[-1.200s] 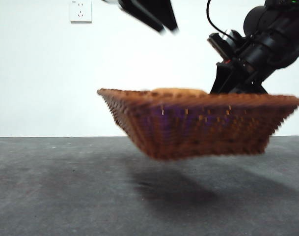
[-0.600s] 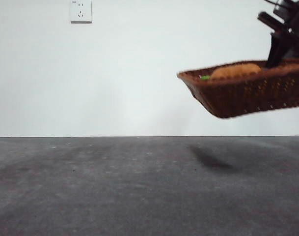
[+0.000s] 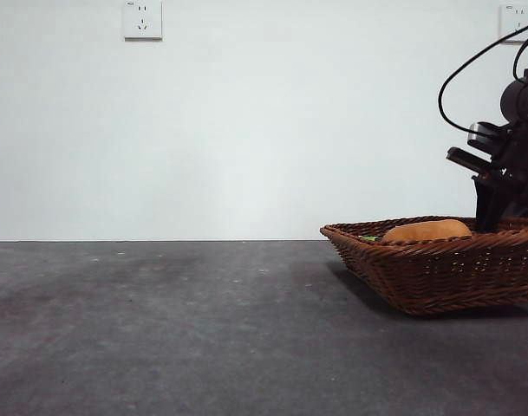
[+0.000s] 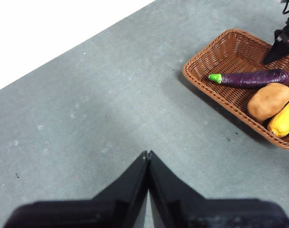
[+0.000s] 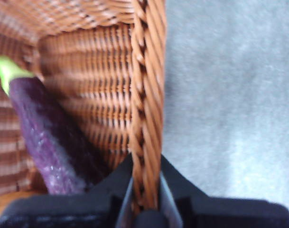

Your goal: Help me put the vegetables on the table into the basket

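Spreading wide and bare across the front view, the dark grey speckled surface point(image 3: 203, 329) leaves broad open room on its left and middle, under a plain white wall point(image 3: 246, 130) with a socket point(image 3: 142, 19). The basket point(image 3: 437, 273) is being lowered onto it at the far right, running past the picture's edge. The right hand point(image 5: 145, 190) is clamped on its braided rim, one jaw inside, one outside. The left hand point(image 4: 147, 156) hovers well apart over bare surface, jaws pressed together on nothing. Inside lie the eggplant point(image 4: 253, 78), the potato point(image 4: 269, 101) touching it, and the yellow lump point(image 4: 284, 119) beside the potato.
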Available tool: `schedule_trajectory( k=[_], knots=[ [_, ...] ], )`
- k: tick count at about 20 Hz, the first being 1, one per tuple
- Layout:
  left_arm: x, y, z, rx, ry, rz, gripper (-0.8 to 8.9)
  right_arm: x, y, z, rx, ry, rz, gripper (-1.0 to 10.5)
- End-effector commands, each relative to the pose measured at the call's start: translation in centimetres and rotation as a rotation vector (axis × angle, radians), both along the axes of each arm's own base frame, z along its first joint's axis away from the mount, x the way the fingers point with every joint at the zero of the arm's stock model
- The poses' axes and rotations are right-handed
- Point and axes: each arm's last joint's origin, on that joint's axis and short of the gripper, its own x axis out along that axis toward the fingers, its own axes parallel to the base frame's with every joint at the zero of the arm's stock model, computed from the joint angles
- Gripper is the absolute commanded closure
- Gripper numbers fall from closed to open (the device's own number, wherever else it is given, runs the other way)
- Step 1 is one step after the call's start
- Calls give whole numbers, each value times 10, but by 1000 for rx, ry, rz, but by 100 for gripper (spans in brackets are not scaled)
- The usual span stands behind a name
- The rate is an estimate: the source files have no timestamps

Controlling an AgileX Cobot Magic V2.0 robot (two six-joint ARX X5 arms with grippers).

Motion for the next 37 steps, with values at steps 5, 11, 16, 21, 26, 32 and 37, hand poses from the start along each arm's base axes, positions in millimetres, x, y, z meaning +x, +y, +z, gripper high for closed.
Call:
schedule_trajectory(
  k=[5,11,16,21,26,32,37],
  knots=[
    [-1,1,0,-14,1,8,821,2,0,-20,-63,60,-2,959],
    [-1,1,0,-14,1,8,821,2,1,-23,-62,52,-16,751],
    [-1,1,0,-13,1,9,821,3,-1,-10,-62,0,-31,529],
    [-1,1,0,-13,1,9,821,-25,-8,49,-105,-59,-74,539],
    [-1,1,0,-25,8,16,821,-112,9,132,-86,-3,-41,840],
    [-4,-1,-2,-72,61,-70,821,-212,56,198,-75,-171,160,959],
    [-8,0,-7,-47,130,-69,821,-276,58,227,-36,-350,188,958]
  ],
)
